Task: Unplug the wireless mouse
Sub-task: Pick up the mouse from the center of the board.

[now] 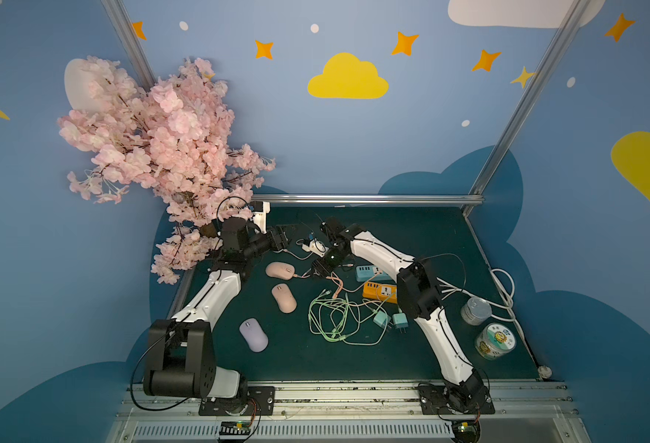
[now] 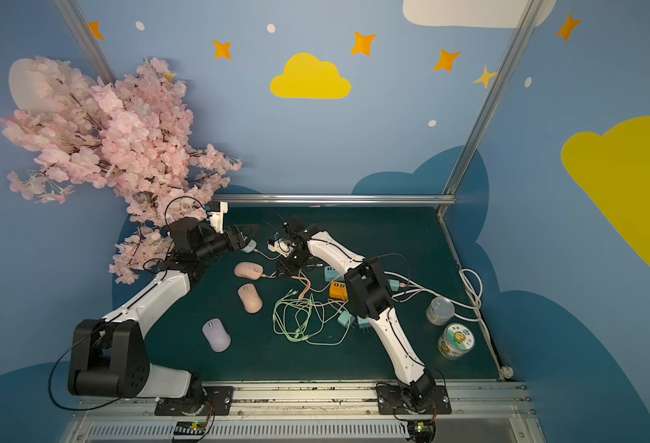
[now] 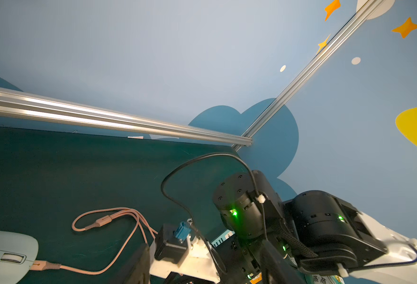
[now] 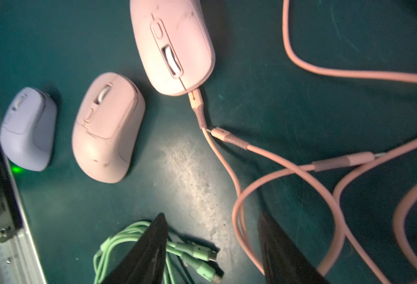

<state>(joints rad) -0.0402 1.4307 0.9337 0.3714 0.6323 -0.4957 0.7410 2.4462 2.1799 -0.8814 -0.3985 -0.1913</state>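
The right gripper [image 4: 212,216] has its jaws well apart, clamping nothing, and looks nearer the job than the left gripper [image 1: 286,234], whose jaws I cannot read. Straight ahead of the right jaws lies the pink mouse [image 4: 173,46], its long axis pointing back toward them. Its pink cable [image 4: 223,159] runs from the nose into the gap between the jaws. The plug [image 4: 195,100] is seated in the mouse, ahead on that line.
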